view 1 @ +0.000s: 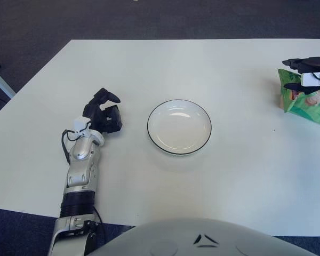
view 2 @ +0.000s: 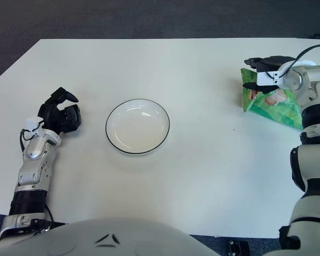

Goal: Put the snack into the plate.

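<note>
Right eye view: right robot hand [view 2: 260, 72] is open at the snack's [view 2: 274, 105] top corner; left robot hand [view 2: 60, 116] rests curled, empty, beside the plate [view 2: 137, 127].

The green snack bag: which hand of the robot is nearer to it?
Right. The right hand is at the green snack bag's top edge; the left hand rests across the table, beyond the plate.
</note>
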Controlling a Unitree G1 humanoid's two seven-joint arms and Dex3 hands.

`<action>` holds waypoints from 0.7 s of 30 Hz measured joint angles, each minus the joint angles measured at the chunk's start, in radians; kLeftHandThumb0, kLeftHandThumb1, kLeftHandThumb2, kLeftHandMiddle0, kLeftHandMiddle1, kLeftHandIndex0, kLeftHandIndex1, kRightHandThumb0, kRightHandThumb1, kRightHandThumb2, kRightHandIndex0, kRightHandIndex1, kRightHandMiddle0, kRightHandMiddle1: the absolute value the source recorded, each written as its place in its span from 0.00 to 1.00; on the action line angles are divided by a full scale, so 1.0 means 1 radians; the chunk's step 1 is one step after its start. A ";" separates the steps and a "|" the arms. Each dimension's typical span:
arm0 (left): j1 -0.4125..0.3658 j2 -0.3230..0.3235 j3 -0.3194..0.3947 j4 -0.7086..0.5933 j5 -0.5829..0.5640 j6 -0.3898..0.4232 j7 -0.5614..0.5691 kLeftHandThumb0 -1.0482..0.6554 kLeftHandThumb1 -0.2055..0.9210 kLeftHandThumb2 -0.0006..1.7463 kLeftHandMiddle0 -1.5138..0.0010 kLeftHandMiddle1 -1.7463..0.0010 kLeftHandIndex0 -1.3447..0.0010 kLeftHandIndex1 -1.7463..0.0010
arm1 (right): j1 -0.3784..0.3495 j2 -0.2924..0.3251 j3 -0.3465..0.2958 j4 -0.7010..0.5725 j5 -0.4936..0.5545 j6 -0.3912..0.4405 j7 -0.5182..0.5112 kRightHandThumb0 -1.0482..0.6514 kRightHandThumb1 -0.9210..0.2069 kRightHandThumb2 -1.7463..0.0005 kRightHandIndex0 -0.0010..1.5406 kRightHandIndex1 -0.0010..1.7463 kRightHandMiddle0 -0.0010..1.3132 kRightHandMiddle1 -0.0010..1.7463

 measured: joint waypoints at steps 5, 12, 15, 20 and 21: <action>0.002 0.001 0.001 0.001 0.000 0.000 0.000 0.33 0.44 0.77 0.22 0.00 0.53 0.00 | -0.003 -0.027 -0.004 -0.018 0.006 0.011 0.050 0.00 0.00 0.53 0.00 0.00 0.00 0.00; 0.004 0.002 0.000 0.002 0.000 0.000 0.000 0.33 0.45 0.76 0.22 0.00 0.54 0.00 | 0.011 -0.073 -0.066 -0.113 0.096 0.031 0.094 0.00 0.00 0.52 0.00 0.00 0.00 0.00; 0.004 0.002 0.000 0.003 0.000 0.000 0.000 0.33 0.45 0.76 0.22 0.00 0.54 0.00 | 0.011 -0.079 -0.088 -0.124 0.121 0.037 0.078 0.00 0.00 0.52 0.00 0.00 0.00 0.00; 0.004 0.002 0.000 0.004 0.002 0.000 0.000 0.33 0.44 0.77 0.22 0.00 0.53 0.00 | 0.047 -0.081 -0.141 -0.140 0.186 0.038 0.011 0.00 0.00 0.53 0.00 0.00 0.00 0.00; 0.004 0.002 0.000 0.004 0.002 0.000 0.000 0.33 0.44 0.77 0.22 0.00 0.53 0.00 | 0.056 -0.081 -0.151 -0.144 0.196 0.038 -0.003 0.00 0.00 0.53 0.00 0.00 0.00 0.00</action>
